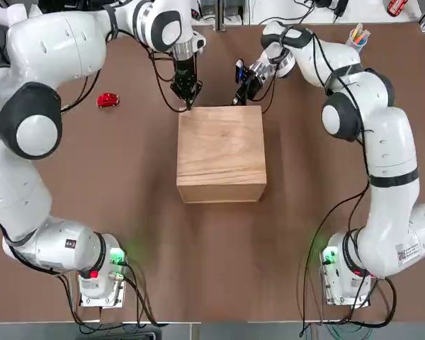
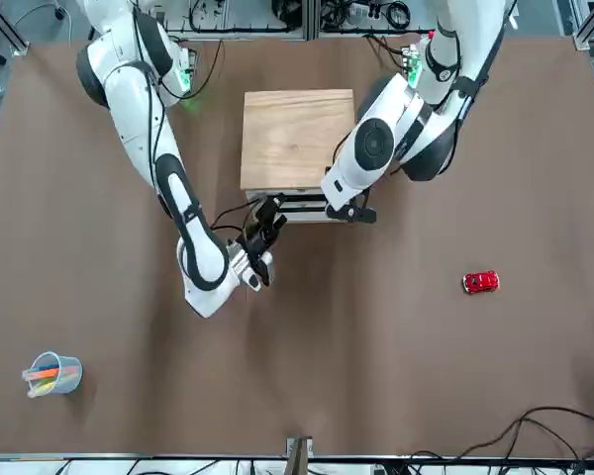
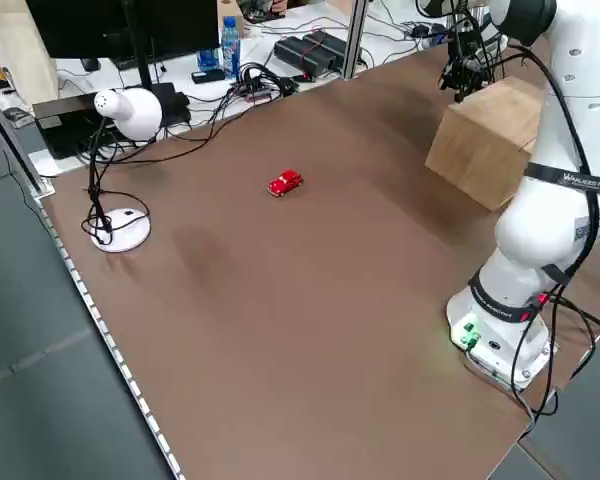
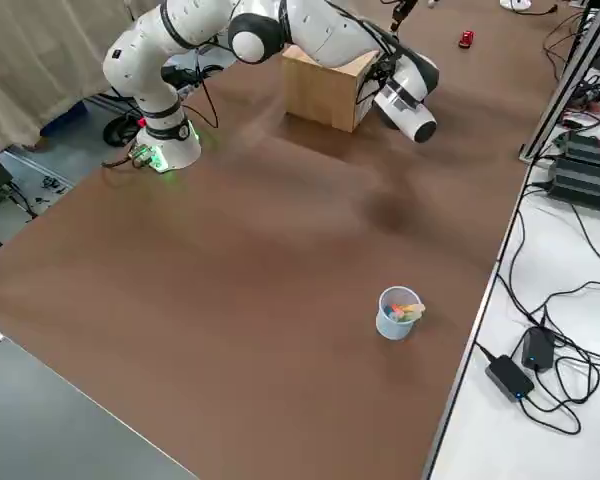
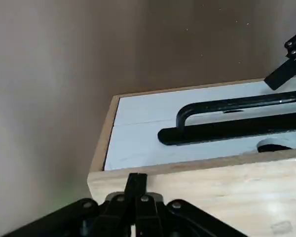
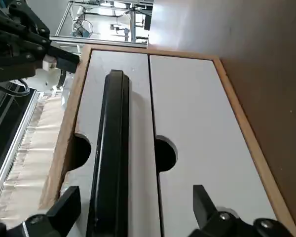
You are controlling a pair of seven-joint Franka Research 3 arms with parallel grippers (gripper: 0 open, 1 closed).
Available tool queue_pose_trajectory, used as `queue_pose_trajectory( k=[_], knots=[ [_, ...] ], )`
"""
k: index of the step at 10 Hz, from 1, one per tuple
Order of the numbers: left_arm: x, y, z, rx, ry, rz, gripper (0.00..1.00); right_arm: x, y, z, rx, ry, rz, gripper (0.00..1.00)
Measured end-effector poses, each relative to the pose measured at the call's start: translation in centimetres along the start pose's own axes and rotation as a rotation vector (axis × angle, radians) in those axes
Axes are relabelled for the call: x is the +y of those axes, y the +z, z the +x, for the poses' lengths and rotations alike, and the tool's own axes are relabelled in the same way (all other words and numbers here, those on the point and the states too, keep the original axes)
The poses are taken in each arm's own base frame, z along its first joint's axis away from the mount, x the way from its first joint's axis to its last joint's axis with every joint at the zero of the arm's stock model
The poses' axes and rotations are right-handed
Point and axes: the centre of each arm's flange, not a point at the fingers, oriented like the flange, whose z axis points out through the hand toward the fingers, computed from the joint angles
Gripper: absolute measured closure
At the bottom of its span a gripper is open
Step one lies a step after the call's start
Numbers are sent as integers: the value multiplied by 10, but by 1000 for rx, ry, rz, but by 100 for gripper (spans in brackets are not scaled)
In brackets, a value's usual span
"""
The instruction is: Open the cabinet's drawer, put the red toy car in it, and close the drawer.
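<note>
Cabinet [image 1: 222,152] is seen at the centre of the top view, its drawer [image 6: 140,128] still to be opened. The black handle [image 6: 108,153] is flanked by the wide-set right claw [image 6: 137,197], lower centre in the right wrist view; the left claw [image 5: 136,178], closed on nothing, is seen by the cabinet's edge. Next, the handle must be gripped and pulled. The red toy car [image 1: 108,100] is left untouched, upper left of the top view.

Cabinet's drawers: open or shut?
Shut: in the right wrist view both white drawer fronts sit within the cabinet's wooden frame, neither sticking out.
</note>
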Motion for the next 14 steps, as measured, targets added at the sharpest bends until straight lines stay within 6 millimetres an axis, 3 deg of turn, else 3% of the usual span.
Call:
queue_pose_trajectory(
  k=[6, 11, 14],
  knots=[
    [0, 0, 0, 0, 0, 0, 98, -4, 9, 4, -13, -15, 0, 1],
    [0, 0, 0, -1, 0, 1, 98, -12, 8, 7, -9, -23, 12, 41],
    [0, 0, 0, -2, 0, 2, 97, -14, 7, 9, -6, -26, 13, 52]
  ],
)
